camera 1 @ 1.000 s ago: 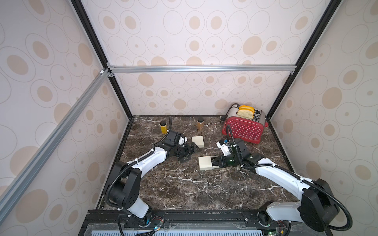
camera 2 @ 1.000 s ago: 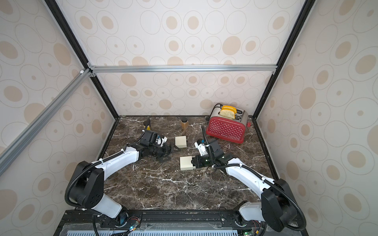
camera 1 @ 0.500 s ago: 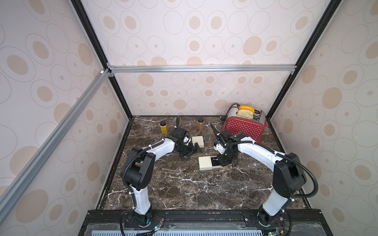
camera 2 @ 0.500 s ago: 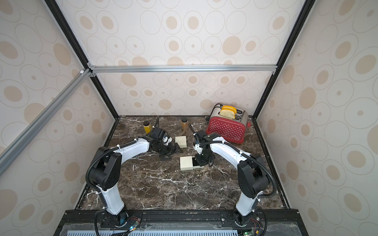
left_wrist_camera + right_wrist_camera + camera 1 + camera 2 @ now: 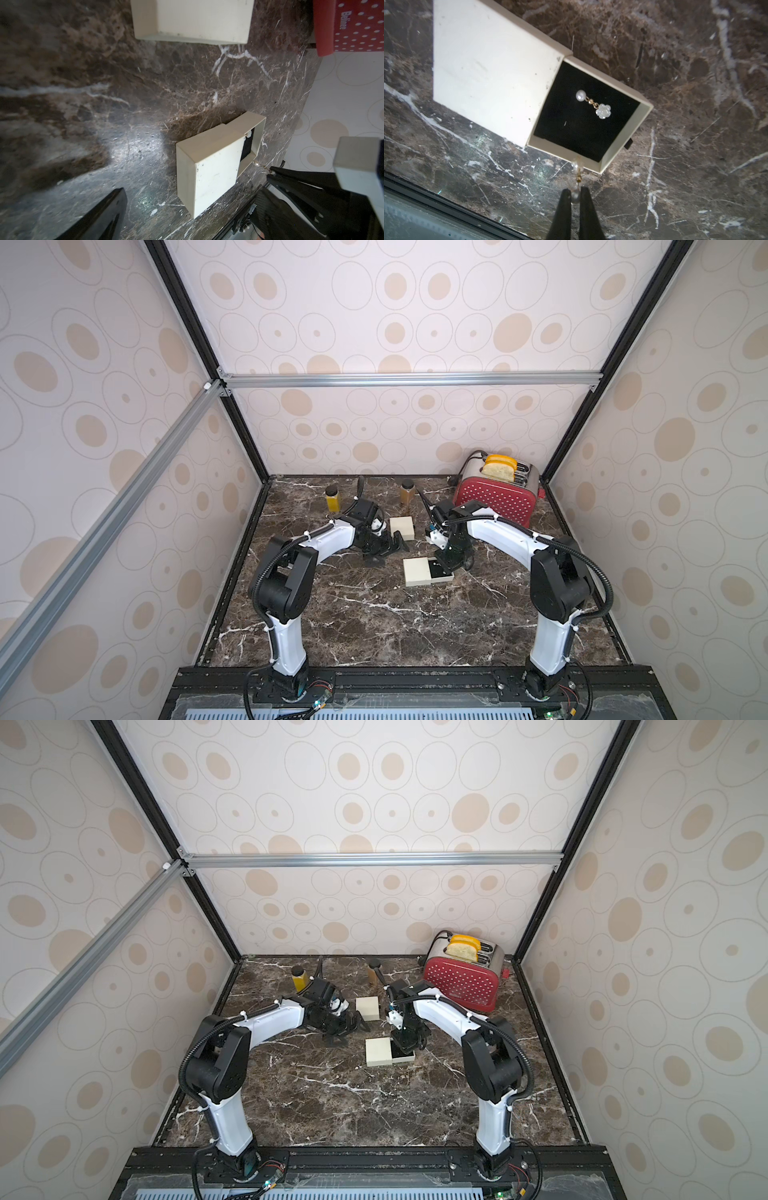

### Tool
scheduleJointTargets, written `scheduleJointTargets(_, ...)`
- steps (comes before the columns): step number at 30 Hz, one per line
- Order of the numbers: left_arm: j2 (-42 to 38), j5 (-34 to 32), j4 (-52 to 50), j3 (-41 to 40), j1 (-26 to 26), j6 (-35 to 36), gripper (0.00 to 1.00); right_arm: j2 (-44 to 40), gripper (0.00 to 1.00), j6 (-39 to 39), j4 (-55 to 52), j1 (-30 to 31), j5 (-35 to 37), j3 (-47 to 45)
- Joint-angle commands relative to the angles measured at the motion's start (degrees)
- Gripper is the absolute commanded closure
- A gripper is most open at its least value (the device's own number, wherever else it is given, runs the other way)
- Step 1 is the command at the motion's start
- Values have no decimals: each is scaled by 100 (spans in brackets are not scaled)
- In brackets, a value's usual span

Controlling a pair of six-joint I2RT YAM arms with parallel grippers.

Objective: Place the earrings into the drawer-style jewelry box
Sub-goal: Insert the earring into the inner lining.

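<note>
Right gripper (image 5: 575, 193) first: jaws pinched tight on the pearl end of the dangling earring (image 5: 578, 176). Its gold link and little white flower hang off my fingertips right at the side wall of the drawer (image 5: 643, 116). The flower sits over that rim as far as I can see, though I cannot tell whether it touches the card. The drawer is pulled about halfway out of the jewelry box (image 5: 492, 68), a cream sleeve lying flat on the marble table (image 5: 374, 622). On the drawer's black lining (image 5: 571, 133) lies the other earring (image 5: 593, 102), pearl toward the sleeve, flower toward the open end, and nothing is touching it. A small black pull tab (image 5: 629, 143) pokes out from the drawer's front wall (easy to miss against the dark stone). In both top views my right arm arches down onto the drawer end of the box, with the wrist almost straight above it. My left gripper (image 5: 388, 549) is spread wide and holding nothing. It sits low over the table just past the far corner of the box's closed end, apart from it. A second cream box (image 5: 402, 527) sits closed beyond the jewelry box, apart from it. Further back from the jewelry box stand two jars (image 5: 333, 502) and, off its drawer side, a red toaster (image 5: 496, 497) with bread in its slots.
</note>
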Motion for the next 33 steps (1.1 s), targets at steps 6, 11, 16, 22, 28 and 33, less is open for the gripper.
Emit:
scheduleJointTargets(6, 18, 30, -83, -22, 34, 134, 1, 485, 100, -308, -420, 118, 92, 511)
scheduleJointTargets(11, 18, 43, -92, -9, 57, 155, 1, 748, 100, -401, -530, 149, 110, 730)
scheduleJointTargets(16, 60, 52, -92, 5, 66, 164, 1, 893, 100, -431, -557, 153, 93, 829)
scheduleJointTargets(22, 119, 90, -91, 14, 67, 169, 1, 1034, 100, -446, -566, 165, 82, 944)
scheduleJointTargets(28, 132, 107, -92, -11, 72, 190, 1, 1118, 100, -446, -578, 167, 48, 1044)
scheduleJointTargets(33, 108, 108, -92, -32, 85, 199, 1, 1222, 100, -433, -632, 194, 55, 1167)
